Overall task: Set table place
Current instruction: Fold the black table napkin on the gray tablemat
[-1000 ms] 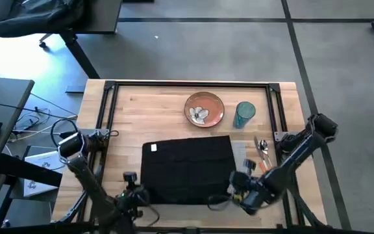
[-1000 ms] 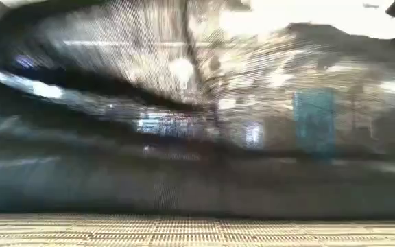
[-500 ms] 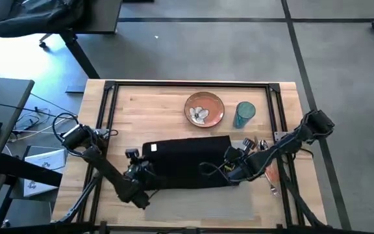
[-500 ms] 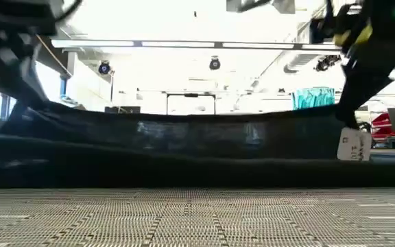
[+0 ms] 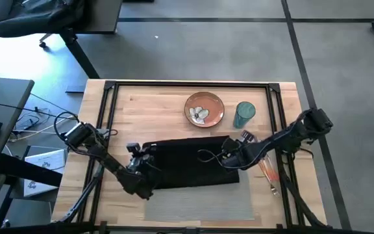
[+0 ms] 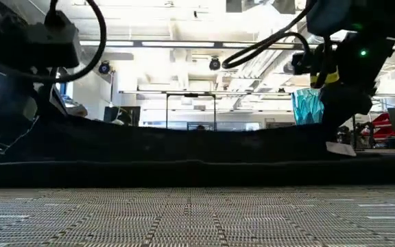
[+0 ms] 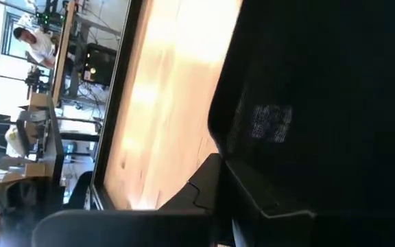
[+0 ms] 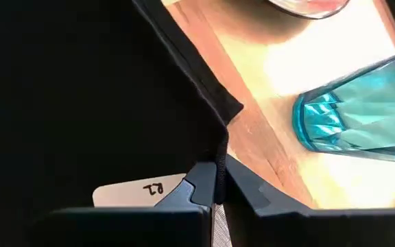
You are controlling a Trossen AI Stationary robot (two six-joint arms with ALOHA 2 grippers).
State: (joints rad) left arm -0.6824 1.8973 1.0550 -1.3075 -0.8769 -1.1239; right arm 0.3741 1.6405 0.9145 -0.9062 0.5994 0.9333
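On table (image 5: 167, 97), black napkin (image 5: 187, 162), partly folded, over grey placemat (image 5: 200, 205)

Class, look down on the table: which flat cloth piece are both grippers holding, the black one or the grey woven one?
The black napkin: left gripper and right gripper pinch its ends; the grey placemat lies beneath.

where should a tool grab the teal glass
Around its faceted wall, partway up, coming level from the open side toward the table's right edge. The teal glass stands upright, with the plate close on its other side and the napkin in front.
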